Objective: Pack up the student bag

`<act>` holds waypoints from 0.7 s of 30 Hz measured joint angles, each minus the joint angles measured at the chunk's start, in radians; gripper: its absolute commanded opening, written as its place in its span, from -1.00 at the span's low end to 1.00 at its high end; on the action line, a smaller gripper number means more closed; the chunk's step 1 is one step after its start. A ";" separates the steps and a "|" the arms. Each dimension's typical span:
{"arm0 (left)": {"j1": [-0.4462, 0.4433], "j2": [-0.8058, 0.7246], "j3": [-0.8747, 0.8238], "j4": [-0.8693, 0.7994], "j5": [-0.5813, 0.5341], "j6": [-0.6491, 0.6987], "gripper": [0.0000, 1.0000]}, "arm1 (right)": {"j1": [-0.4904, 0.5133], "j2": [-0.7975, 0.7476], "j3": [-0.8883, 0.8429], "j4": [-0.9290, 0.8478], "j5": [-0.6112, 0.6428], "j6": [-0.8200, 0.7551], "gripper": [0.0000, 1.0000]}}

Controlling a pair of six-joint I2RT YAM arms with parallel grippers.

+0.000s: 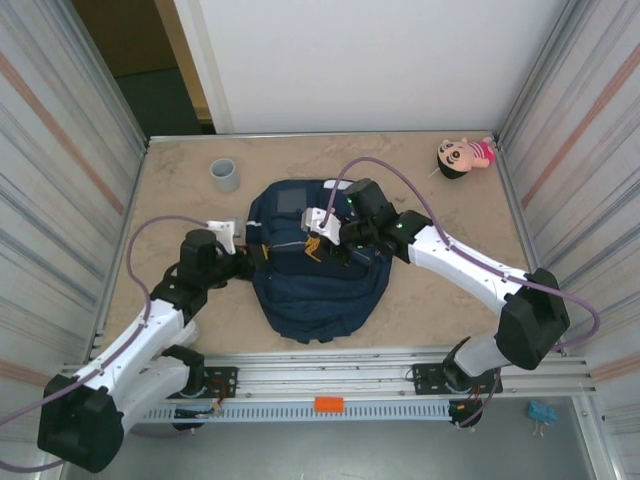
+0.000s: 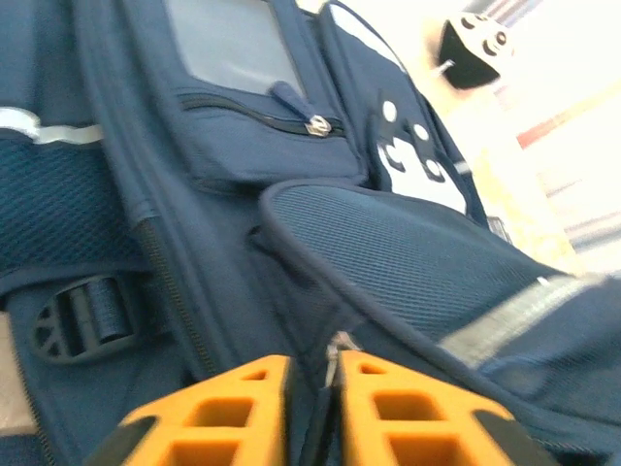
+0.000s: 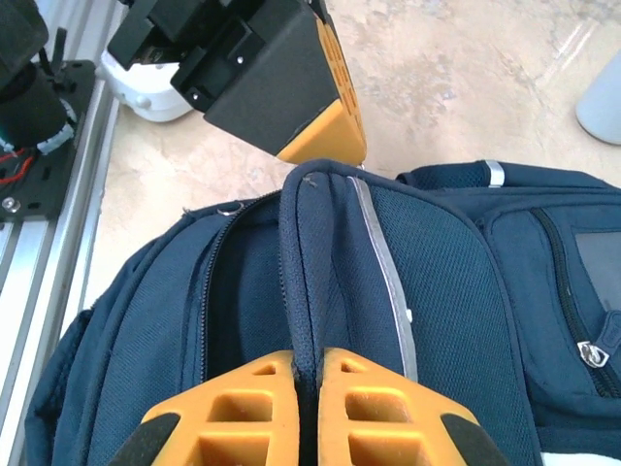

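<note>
The student bag (image 1: 320,290), a navy backpack, lies flat in the middle of the table. My right gripper (image 3: 309,367) is shut on a raised fold of the bag's flap edge (image 3: 310,252), beside an unzipped opening (image 3: 228,291). My left gripper (image 2: 315,374) meets the bag from the left. Its orange fingers stand slightly apart, and a small metal zipper pull (image 2: 340,345) and the dark seam lie between their tips. From above, the left gripper (image 1: 262,255) and the right gripper (image 1: 335,250) face each other over the bag's upper half.
A grey cup (image 1: 225,175) stands behind the bag on the left. A doll with black hair and a pink body (image 1: 465,155) lies in the far right corner. Metal walls close in both sides. A small blue item (image 1: 541,412) lies beyond the near rail.
</note>
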 measured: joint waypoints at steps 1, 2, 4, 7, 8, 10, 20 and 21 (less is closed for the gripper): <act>0.007 -0.002 0.004 -0.010 -0.009 -0.003 -0.17 | -0.006 0.000 0.000 0.002 -0.008 0.001 -1.00; 0.013 -0.014 0.005 -0.026 -0.022 -0.006 0.01 | -0.012 0.000 -0.001 0.003 -0.019 0.001 -1.00; 0.023 -0.057 0.005 -0.068 -0.046 -0.008 0.20 | -0.016 0.006 -0.001 0.007 -0.034 0.000 -1.00; 0.026 -0.166 0.004 -0.126 -0.078 -0.018 0.36 | -0.019 0.043 0.018 -0.018 -0.058 -0.021 -0.75; 0.026 -0.200 0.004 -0.140 -0.085 -0.020 0.40 | -0.019 0.064 0.037 -0.035 -0.069 -0.025 -0.57; 0.026 -0.246 0.005 -0.161 -0.090 -0.022 0.47 | -0.025 0.096 0.068 -0.055 -0.090 -0.030 -0.33; 0.019 -0.174 0.015 -0.191 -0.040 -0.026 0.69 | -0.117 0.037 0.052 -0.053 -0.114 0.182 0.07; 0.010 -0.159 0.016 -0.192 -0.039 -0.024 0.70 | -0.145 0.002 0.026 -0.047 -0.095 0.227 0.07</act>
